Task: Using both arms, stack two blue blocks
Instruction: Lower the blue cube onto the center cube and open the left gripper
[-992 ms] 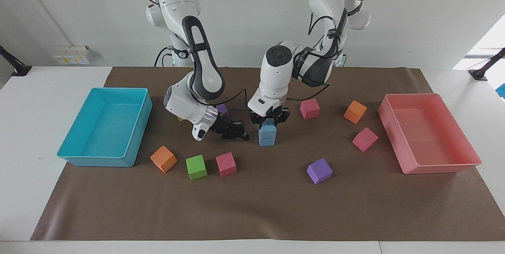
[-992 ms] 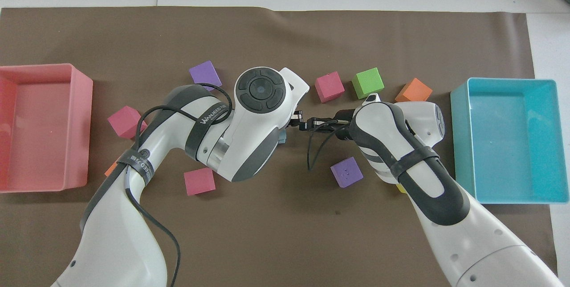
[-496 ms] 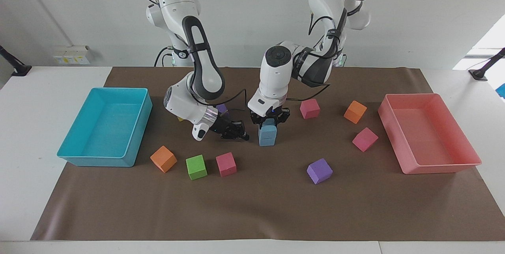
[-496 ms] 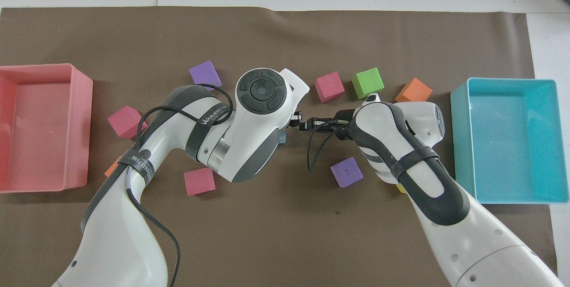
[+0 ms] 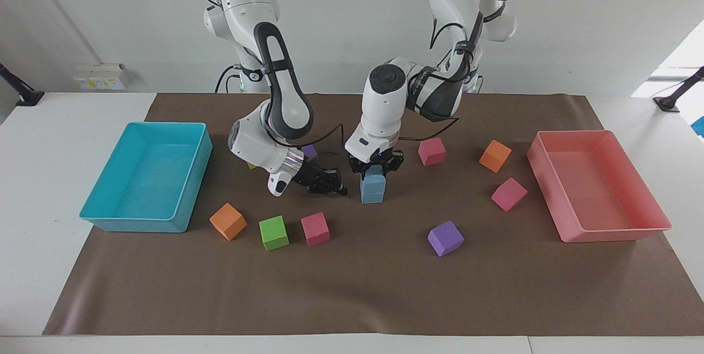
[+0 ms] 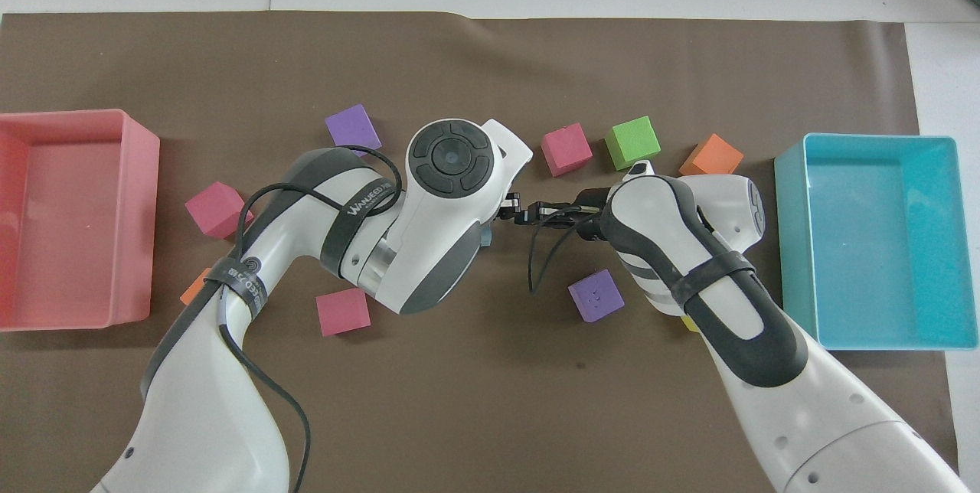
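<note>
White table (image 5: 33,139); brown mat (image 5: 352,293) on it, turquoise tray (image 5: 144,223), pink tray (image 5: 610,232).

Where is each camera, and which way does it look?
Facing view: high across the table, looking at both arms, cut off at the top, down to the left claw on the upper blue block.
Overhead view: above the robots, looking down; arms enter from below, hiding the stack.
Shared: turquoise tray, pink tray.

Bright even light, soft shadows, sharp focus, window glare
</note>
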Controlling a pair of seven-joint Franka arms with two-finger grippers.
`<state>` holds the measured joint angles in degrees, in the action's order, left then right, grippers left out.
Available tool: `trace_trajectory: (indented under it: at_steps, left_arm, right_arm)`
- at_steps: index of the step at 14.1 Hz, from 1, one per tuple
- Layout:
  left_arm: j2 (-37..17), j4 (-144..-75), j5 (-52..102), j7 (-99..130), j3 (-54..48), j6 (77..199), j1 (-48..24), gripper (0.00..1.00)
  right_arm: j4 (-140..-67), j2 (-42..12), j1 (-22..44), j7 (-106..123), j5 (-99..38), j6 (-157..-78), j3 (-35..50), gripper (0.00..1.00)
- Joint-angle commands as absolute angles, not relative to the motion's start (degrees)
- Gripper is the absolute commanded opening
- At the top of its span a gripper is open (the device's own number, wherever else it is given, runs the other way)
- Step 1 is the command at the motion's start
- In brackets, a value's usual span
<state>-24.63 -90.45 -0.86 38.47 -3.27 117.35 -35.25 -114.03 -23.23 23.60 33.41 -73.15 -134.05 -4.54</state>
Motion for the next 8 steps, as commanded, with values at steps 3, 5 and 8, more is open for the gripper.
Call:
trace_trajectory:
  at_steps: [3,5,8]
  left_arm:
    - [-23.82,-92.11,-1.93,38.76,-2.29,119.35,-36.30,0.38]
    - [-23.73,-92.46,-2.02,38.59,-2.29,119.53,-36.30,1.00]
    - [-23.73,-92.46,-2.02,38.41,-2.29,119.53,-36.30,1.00]
  right_arm:
    - [-115.49,-21.97,23.47,35.16,-75.23,-135.26,-4.31,0.00]
    - [-115.49,-21.97,23.47,35.07,-75.23,-135.35,-4.31,0.00]
    - [-115.49,-21.97,23.47,35.07,-75.23,-135.35,-4.31,0.00]
